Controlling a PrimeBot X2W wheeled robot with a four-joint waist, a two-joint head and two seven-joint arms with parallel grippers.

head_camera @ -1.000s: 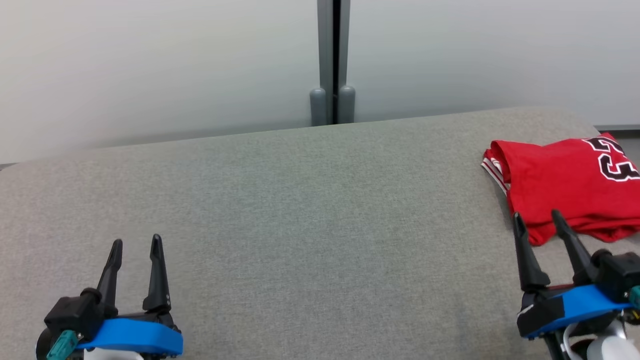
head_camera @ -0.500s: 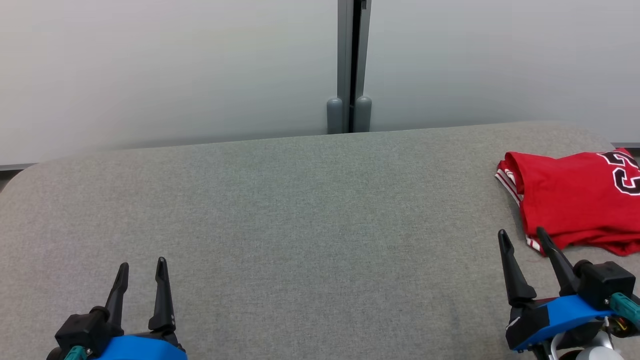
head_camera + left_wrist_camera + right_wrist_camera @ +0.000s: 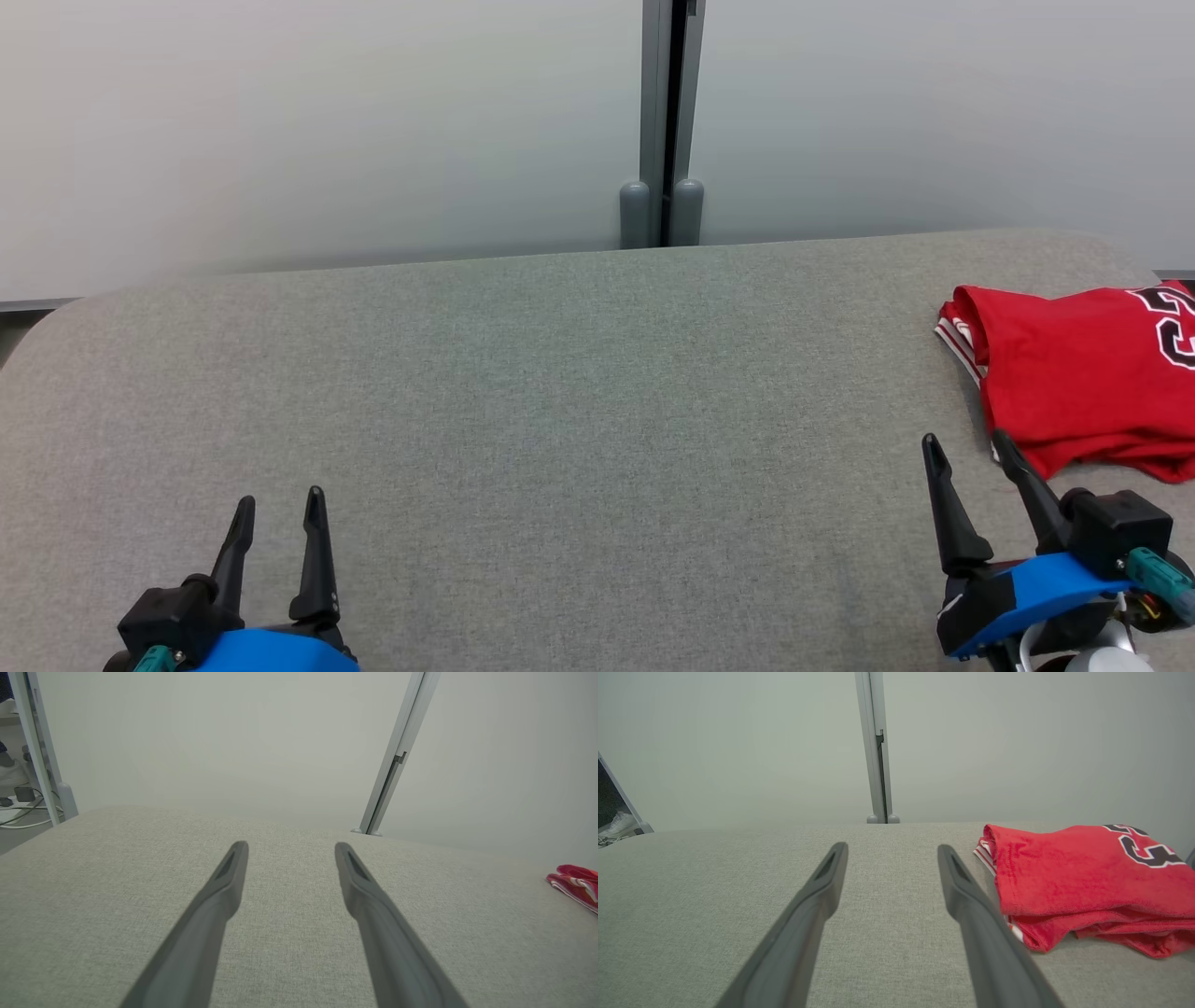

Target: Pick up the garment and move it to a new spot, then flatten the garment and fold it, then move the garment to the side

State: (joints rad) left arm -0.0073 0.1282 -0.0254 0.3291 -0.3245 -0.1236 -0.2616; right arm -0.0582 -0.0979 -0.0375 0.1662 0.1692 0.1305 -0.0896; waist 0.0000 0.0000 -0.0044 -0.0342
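Observation:
The garment [image 3: 1074, 373] is a red jersey with black-and-white numerals, folded and lying at the far right of the grey padded table [image 3: 560, 392]. It also appears as a red edge, the garment [image 3: 574, 881], in the left wrist view, and fills the right half of the right wrist view as the garment [image 3: 1083, 877]. My right gripper [image 3: 966, 446] stands open just in front and left of it, apart from the cloth. My left gripper [image 3: 280, 509] is open at the lower left, with nothing between its fingers.
A pale wall with a grey vertical post [image 3: 663, 121] rises behind the table. The table's rounded left corner [image 3: 56, 322] drops to the floor; cables and a shoe [image 3: 14, 772] lie beyond it.
The head view has shifted, so the whole scene slid right and down. Both grippers have drawn back toward the near edge, and the right one now stands clear of the garment's hem.

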